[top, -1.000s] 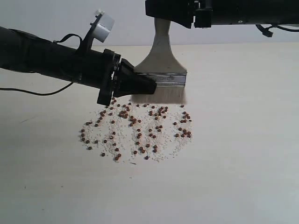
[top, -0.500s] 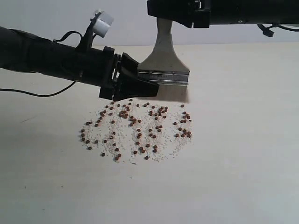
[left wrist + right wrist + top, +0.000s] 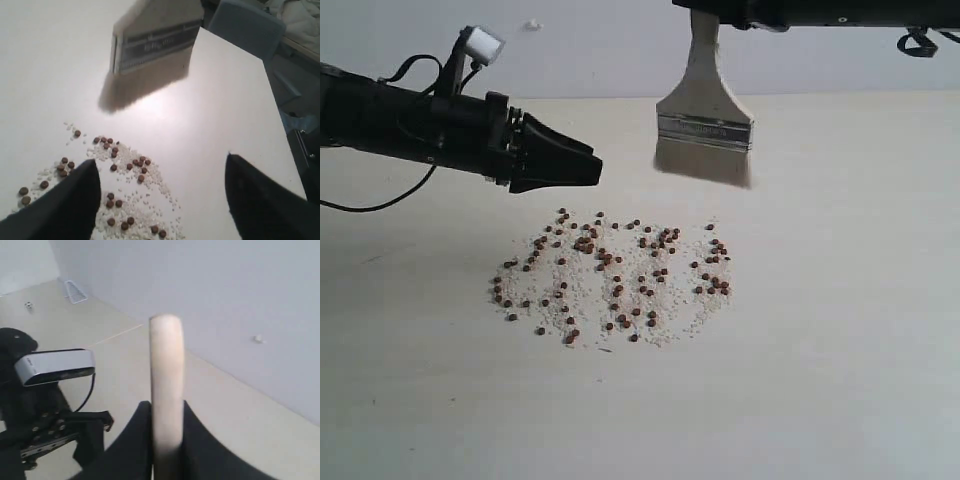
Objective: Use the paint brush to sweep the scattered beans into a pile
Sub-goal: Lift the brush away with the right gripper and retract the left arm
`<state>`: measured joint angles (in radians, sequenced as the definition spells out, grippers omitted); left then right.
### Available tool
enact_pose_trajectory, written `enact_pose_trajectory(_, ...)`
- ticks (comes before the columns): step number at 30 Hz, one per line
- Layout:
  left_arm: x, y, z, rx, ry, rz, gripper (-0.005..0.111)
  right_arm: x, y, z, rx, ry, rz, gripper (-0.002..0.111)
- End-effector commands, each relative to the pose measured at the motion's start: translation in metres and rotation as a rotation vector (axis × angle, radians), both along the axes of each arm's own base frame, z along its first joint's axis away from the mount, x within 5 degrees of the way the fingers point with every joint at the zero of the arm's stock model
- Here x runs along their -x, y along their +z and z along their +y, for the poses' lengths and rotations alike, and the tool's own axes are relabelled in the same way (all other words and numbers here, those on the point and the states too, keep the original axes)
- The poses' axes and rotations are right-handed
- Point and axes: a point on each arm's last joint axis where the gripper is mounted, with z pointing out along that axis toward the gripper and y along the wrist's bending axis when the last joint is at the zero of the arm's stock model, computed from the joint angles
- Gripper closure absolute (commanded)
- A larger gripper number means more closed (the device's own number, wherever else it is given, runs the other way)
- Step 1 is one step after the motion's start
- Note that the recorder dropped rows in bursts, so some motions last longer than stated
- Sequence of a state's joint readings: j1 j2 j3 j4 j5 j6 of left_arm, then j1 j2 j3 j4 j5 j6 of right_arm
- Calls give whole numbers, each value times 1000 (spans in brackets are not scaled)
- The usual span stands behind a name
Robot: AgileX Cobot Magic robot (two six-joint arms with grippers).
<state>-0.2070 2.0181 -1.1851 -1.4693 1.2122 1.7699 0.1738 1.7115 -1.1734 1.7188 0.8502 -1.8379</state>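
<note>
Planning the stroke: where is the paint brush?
Exterior view, right of centre: the paint brush hangs bristles-down from the right gripper, beyond the far edge of the beans.

beans (image 3: pixel 615 280) spread on table (image 3: pixel 840 350), centre | paint brush (image 3: pixel 705 128) above table, behind beans, right of centre, handle up in right pincer (image 3: pixel 166 437) | left pincer (image 3: pixel 584 166) left of brush, apart, over beans' rear-left edge

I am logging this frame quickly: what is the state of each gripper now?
Left gripper: open, holding nothing.
Right gripper: closed on the brush handle.
</note>
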Motion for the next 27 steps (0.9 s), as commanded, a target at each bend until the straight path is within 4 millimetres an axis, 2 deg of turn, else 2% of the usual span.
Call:
enact_pose_trajectory(1,6,4,5,-31,-23,15,58,4,19,-11,22,-143,-34,108)
enact_pose_trajectory(5,15,13,6,-30,-28,-8,106,12,19,-27,86,-326,-8,108)
enact_pose_trajectory(11,35,41,11,-15,-12,-38,107,43,27,-47,137,-489,-13,108)
enact_pose_trajectory(16,75,77,29,36,58,-87,107,77,37,-64,144,-621,-28,108)
enact_pose_trajectory(22,142,114,66,200,279,-177,107,112,38,-72,126,-649,-45,108)
enact_pose_trajectory(27,218,122,83,266,429,-327,107,129,32,-77,127,-673,-44,108)
